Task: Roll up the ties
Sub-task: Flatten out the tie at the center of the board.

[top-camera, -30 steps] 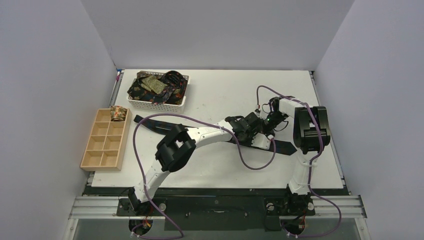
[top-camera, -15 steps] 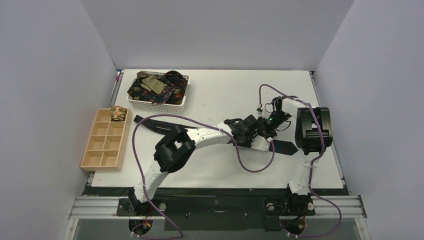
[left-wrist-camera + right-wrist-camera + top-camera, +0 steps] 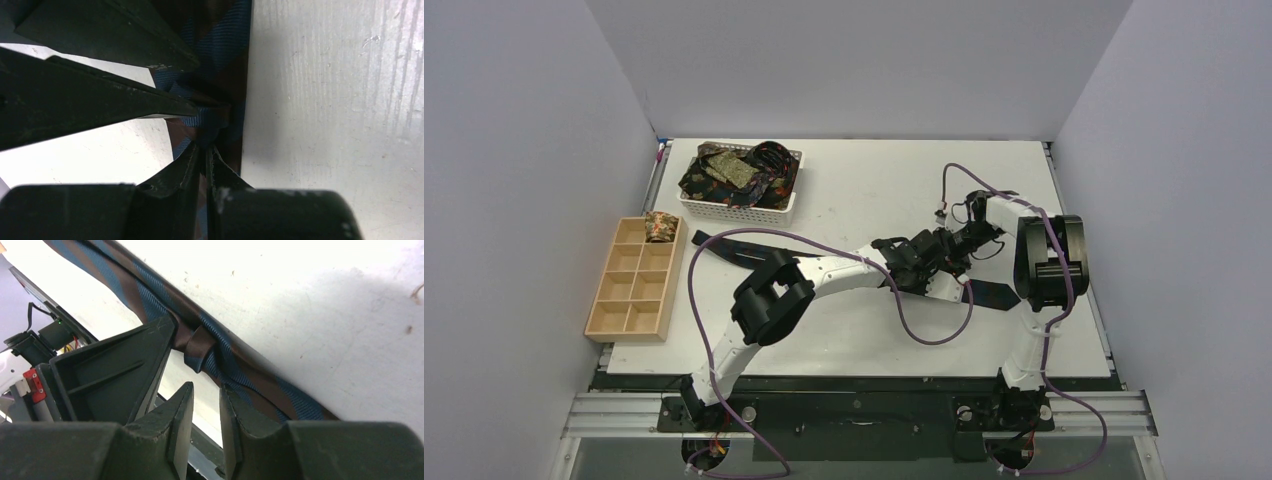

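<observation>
Tie point(image 3: 220, 45) striped blue-brown; left hand point(image 3: 206, 150) pinches it.

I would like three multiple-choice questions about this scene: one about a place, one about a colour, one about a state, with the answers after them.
1. Where does the rolled tie sit? A hanging on a wall; B in a far corner compartment of the wooden tray; C on the floor.
2. Which stripes has the long tie on the table? A blue and brown; B yellow and white; C green and pink.
3. How is the left pincer? A wide open; B shut on the tray; C shut on the long tie.
Answers: B, the top view shows it there; A, the wrist views show these stripes; C, its fingers pinch the fabric.
</observation>
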You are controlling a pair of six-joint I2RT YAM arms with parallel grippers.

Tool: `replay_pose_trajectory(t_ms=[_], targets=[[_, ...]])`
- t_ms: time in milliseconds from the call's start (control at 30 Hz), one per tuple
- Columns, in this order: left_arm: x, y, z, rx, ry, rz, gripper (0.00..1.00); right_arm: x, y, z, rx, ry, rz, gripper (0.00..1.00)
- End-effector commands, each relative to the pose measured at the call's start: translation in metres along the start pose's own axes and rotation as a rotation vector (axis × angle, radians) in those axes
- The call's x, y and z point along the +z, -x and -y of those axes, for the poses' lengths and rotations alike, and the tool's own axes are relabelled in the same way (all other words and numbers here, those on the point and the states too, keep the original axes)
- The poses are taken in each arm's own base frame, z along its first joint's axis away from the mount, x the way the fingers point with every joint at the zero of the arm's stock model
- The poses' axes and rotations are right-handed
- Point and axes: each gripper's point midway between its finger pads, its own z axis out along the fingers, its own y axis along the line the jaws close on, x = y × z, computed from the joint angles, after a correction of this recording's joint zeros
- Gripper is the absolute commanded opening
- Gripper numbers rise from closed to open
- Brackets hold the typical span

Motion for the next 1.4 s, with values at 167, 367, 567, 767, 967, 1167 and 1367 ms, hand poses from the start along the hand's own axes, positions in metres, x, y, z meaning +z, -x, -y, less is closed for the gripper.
replay_pose_trajectory(t_ms=[167,367,567,767,967,1167,1367], targets=[[-0.020,0.017,-0.013,-0.010,0.032,0.068,0.04,0.001,0.022,0.002,-0.002,-0.036,0.089,0.20],[-0.019,0.018,-0.014,-0.013,0.034,0.070,0.04,0.006,0.020,0.004,-0.002,-0.047,0.075,0.14],[-0.019,0.017,-0.014,-0.016,0.033,0.068,0.04,0.011,0.015,0.001,-0.003,-0.034,0.055,0.11],[-0.017,0.017,-0.014,-0.019,0.034,0.068,0.04,0.017,0.015,0.006,0.011,-0.045,0.040,0.10],[-0.019,0.011,-0.017,-0.061,0.036,0.062,0.13,0.014,0.016,0.009,0.003,-0.068,0.051,0.00],[-0.067,-0.005,-0.059,-0.417,0.070,0.151,0.97,0.009,0.015,0.015,-0.016,-0.114,0.062,0.00],[-0.150,-0.070,-0.105,-1.191,-0.002,0.399,0.96,0.007,0.014,0.018,-0.031,-0.131,0.051,0.00]])
